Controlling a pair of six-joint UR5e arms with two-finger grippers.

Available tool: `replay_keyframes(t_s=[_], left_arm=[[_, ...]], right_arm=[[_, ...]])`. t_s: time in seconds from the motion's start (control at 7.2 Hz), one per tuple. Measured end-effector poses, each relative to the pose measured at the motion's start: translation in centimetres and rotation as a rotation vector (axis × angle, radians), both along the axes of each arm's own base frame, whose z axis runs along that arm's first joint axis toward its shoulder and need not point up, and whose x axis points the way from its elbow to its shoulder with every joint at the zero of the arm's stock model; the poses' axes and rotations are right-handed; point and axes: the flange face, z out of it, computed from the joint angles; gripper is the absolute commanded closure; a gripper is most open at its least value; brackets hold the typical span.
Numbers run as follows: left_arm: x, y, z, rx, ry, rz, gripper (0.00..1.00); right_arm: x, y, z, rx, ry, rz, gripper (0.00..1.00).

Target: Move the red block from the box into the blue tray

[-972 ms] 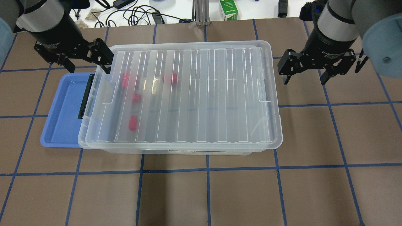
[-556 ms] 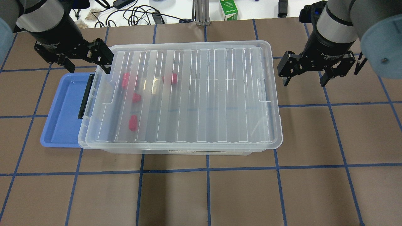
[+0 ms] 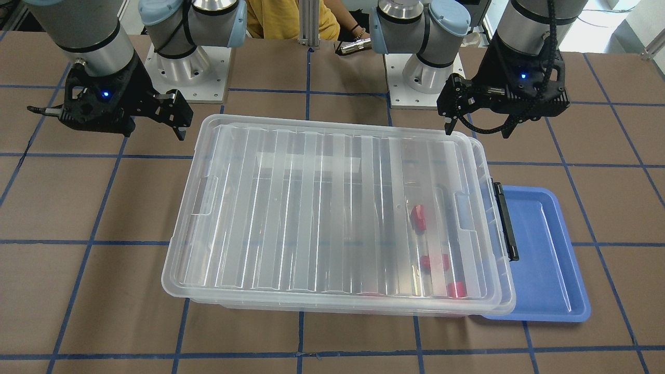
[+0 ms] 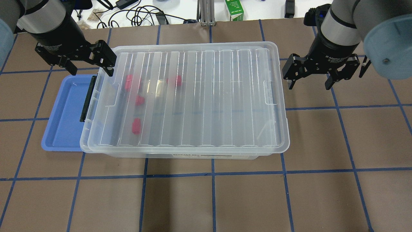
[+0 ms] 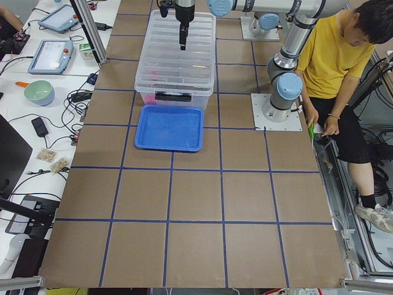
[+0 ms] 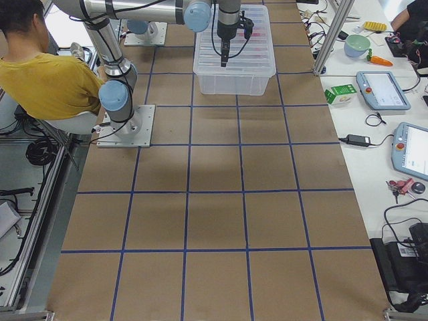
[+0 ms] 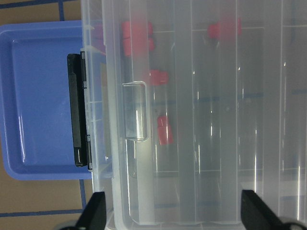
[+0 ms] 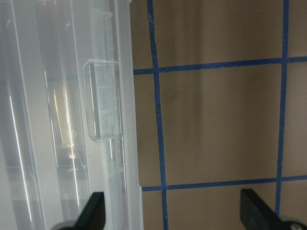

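The clear box (image 4: pixel 206 96) lies mid-table with its ribbed lid shut. Several red blocks (image 4: pixel 136 125) show blurred through the lid at its left end, also in the left wrist view (image 7: pixel 164 129). The blue tray (image 4: pixel 62 112) lies empty at the box's left end, partly under it, by the black latch (image 4: pixel 87 100). My left gripper (image 4: pixel 90 71) is open and empty above the box's far-left corner. My right gripper (image 4: pixel 309 86) is open and empty just off the box's right end, over the bare table.
A green carton (image 4: pixel 234 9) and cables (image 4: pixel 138 13) lie past the table's far edge. A person in yellow (image 5: pixel 331 49) sits beside the robot bases (image 3: pixel 176 67). Brown table with blue tape lines in front of the box (image 4: pixel 212 199).
My right gripper has moved a little down. The left gripper, the box and the tray have not moved.
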Motion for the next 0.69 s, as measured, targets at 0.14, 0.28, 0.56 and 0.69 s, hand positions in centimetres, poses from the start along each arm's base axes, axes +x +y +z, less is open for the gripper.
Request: replay_keyframes(t_s=[0.14, 0.28, 0.56, 0.69], left_arm=[[0.0, 0.0, 0.0, 0.000, 0.000, 0.000, 0.00], [0.0, 0.0, 0.0, 0.000, 0.000, 0.000, 0.00], [0.0, 0.0, 0.0, 0.000, 0.000, 0.000, 0.00], [0.0, 0.0, 0.0, 0.000, 0.000, 0.000, 0.00]], right_arm=[[0.0, -1.2, -1.5, 0.006, -0.002, -0.002, 0.00], [0.0, -2.3, -2.9, 0.007, -0.005, -0.003, 0.00], [0.1, -4.5, -6.0, 0.024, -0.010, 0.000, 0.00], [0.1, -5.0, -7.0, 0.031, -0.011, 0.001, 0.00]])
